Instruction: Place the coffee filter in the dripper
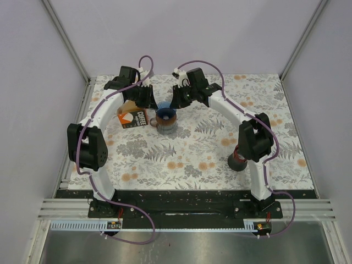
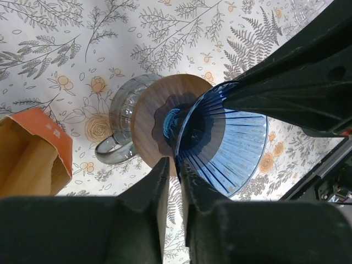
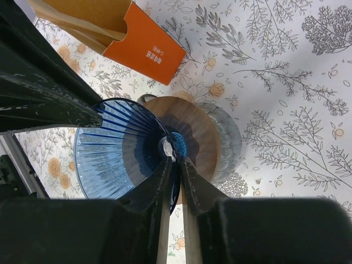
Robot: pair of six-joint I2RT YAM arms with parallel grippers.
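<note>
The blue ribbed dripper [image 1: 165,115] with its wooden collar [image 2: 147,118] sits on a glass mug [image 2: 122,104] at the middle back of the table. My left gripper [image 1: 151,104] [image 2: 175,163] is shut on the dripper's [image 2: 231,143] wall from the left. My right gripper [image 1: 176,103] [image 3: 175,159] is shut on the dripper's [image 3: 115,148] wall from the right. The orange filter box [image 1: 135,117] lies left of the mug, open, with brown paper showing inside [image 3: 77,16]. No loose filter shows.
A dark cup [image 1: 237,160] stands on the flowered tablecloth beside the right arm's elbow. The orange box [image 2: 52,140] lies close to the mug's handle [image 2: 110,154]. White walls enclose the table at the back and sides.
</note>
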